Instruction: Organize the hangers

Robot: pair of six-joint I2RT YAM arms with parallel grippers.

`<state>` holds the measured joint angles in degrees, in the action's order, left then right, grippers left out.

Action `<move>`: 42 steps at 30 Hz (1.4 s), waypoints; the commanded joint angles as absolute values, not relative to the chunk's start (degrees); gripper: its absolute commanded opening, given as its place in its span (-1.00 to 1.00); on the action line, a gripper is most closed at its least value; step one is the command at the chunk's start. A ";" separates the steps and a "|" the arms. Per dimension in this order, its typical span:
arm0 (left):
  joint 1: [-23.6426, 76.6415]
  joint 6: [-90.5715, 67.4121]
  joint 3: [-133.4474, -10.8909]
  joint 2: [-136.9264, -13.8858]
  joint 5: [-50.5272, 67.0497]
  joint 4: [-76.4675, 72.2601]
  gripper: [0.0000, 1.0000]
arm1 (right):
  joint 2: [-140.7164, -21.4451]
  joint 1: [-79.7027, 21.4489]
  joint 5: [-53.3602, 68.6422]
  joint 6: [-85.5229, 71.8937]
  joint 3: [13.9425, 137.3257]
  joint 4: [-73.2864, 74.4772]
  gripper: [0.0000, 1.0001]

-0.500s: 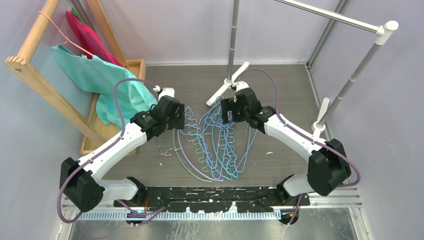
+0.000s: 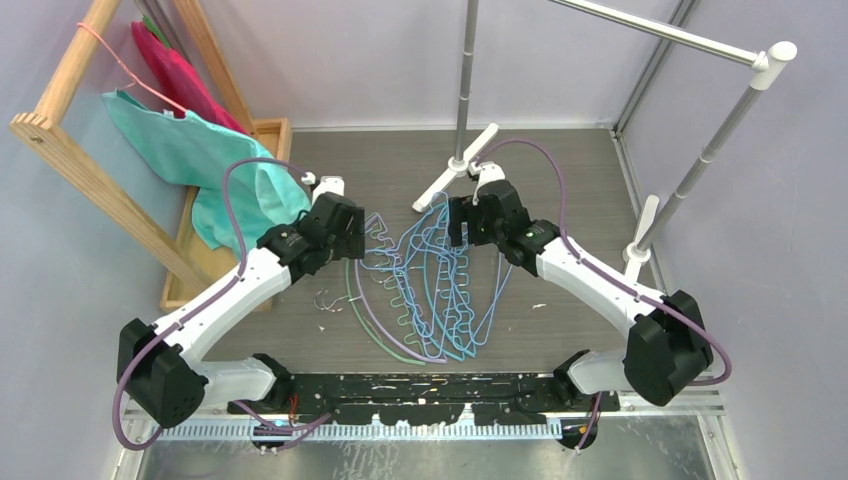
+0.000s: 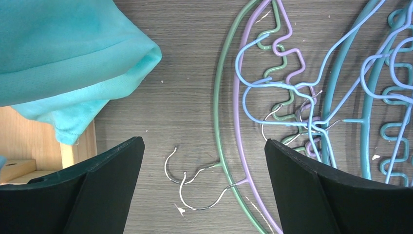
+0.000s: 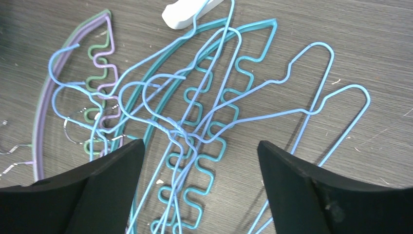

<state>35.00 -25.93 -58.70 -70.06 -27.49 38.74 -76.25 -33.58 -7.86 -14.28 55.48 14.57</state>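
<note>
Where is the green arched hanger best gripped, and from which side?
On the green arched hanger, probably the outer arch beside its metal hook, from above. That side faces bare floor; its zigzag bar is tangled with the lilac hanger and light-blue wire hangers.

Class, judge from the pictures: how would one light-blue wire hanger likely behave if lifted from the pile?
The light-blue wire hangers look thin, so probably light and slightly springy. Their hooks tangle over the teal hanger, so lifting one would likely drag neighbours along.
</note>
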 commanded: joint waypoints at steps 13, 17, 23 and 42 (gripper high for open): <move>34.01 -26.74 -54.33 -68.02 -28.52 36.72 0.96 | -80.97 -43.76 -11.56 -17.59 50.65 15.47 -0.16; 33.93 -26.73 -53.39 -68.28 -28.35 36.15 0.96 | -80.95 -43.75 -10.65 -19.06 48.83 15.75 -0.22; 33.72 -26.73 -53.02 -69.14 -28.26 35.61 0.96 | -82.26 -43.75 -10.81 -19.61 47.90 15.25 -0.28; 33.57 -27.42 -51.36 -69.09 -27.42 35.41 0.96 | -84.78 -43.72 -8.68 -21.00 45.09 11.73 -0.47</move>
